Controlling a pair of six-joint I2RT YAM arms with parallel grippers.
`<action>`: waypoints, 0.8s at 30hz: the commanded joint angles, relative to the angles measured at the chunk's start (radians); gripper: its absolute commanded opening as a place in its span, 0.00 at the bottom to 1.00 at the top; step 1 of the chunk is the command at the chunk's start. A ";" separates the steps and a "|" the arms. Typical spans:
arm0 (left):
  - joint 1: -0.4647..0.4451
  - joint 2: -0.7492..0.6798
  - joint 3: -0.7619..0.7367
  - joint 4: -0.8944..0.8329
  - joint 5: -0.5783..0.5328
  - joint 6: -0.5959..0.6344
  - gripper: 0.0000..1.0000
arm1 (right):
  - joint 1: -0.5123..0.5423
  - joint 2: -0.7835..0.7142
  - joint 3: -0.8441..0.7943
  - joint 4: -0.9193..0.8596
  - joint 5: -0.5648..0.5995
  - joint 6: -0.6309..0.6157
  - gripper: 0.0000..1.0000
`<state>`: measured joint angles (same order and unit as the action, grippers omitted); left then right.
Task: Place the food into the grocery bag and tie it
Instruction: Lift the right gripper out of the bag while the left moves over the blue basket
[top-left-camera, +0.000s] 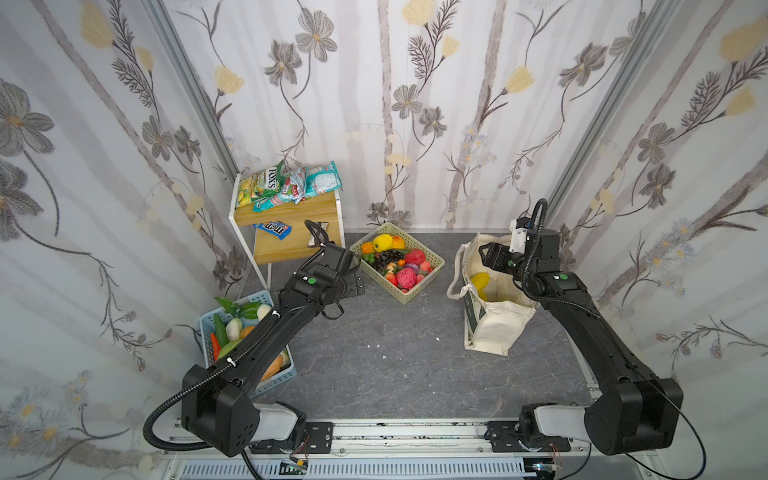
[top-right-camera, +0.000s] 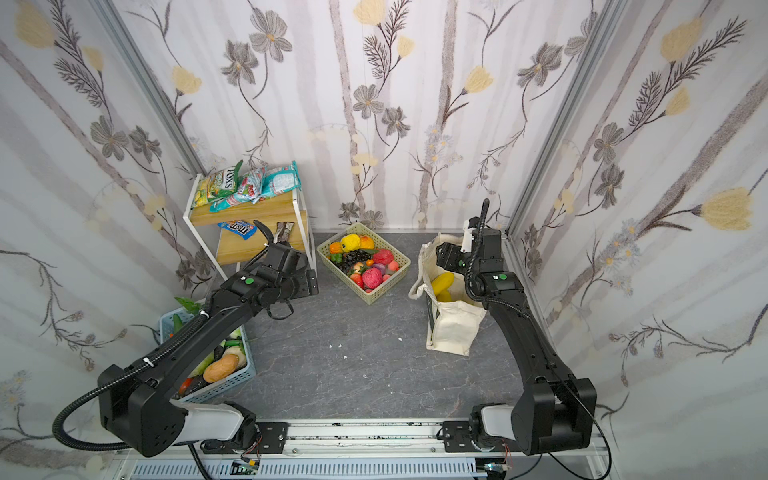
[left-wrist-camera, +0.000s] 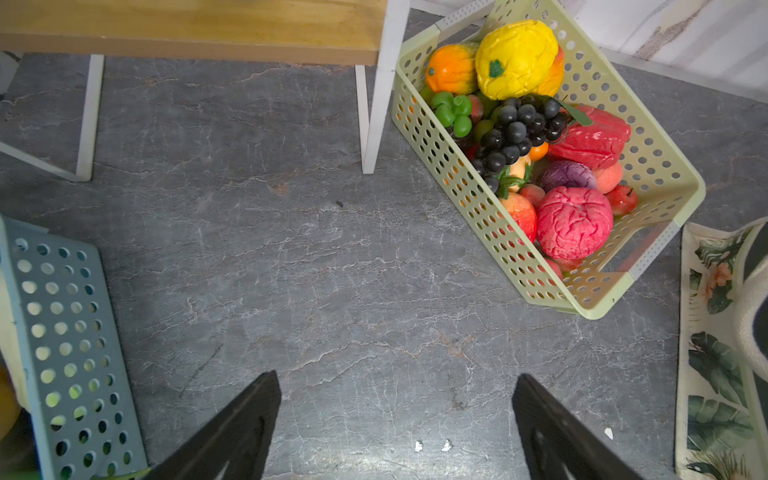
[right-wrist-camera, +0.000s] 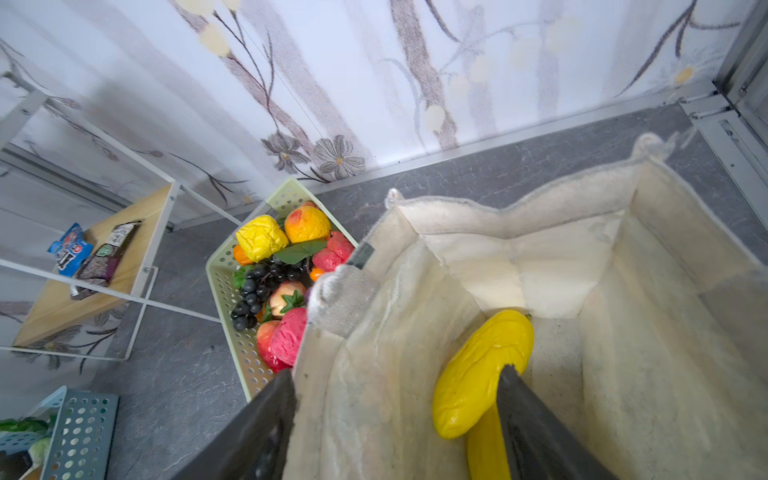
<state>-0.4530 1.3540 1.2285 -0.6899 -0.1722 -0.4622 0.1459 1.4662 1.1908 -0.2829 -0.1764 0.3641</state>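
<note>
- In both top views the grocery bag (top-left-camera: 498, 328) (top-right-camera: 453, 328), boxy cream canvas with a dark green side panel, is standing open on the right. Two yellow mango shapes (top-left-camera: 480, 280) are lying inside. The right gripper (top-left-camera: 486, 253) is hanging over its mouth. A packet reading FOX'S (top-left-camera: 262, 187) is lying on the shelf (top-left-camera: 286, 208).
- In the left wrist view the left gripper (left-wrist-camera: 397, 376) is gaping wide and empty over the table (left-wrist-camera: 332, 270), well apart from the bag's leaf print.
- In the right wrist view the right gripper (right-wrist-camera: 397, 371) is standing spread, seemingly gripping nothing, and a mango is lying just under one finger.
</note>
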 joint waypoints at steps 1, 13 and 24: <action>0.015 -0.016 0.016 -0.056 -0.035 0.001 0.90 | 0.034 -0.016 0.032 -0.011 -0.002 -0.027 0.76; 0.104 -0.012 0.044 -0.262 -0.246 -0.097 0.90 | 0.172 -0.020 0.063 -0.009 -0.013 -0.036 0.77; 0.314 -0.018 -0.050 -0.279 -0.281 -0.122 0.87 | 0.209 -0.022 0.055 0.005 -0.035 -0.042 0.77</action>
<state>-0.1692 1.3373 1.2007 -0.9573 -0.4217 -0.5575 0.3504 1.4471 1.2480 -0.3096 -0.1898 0.3309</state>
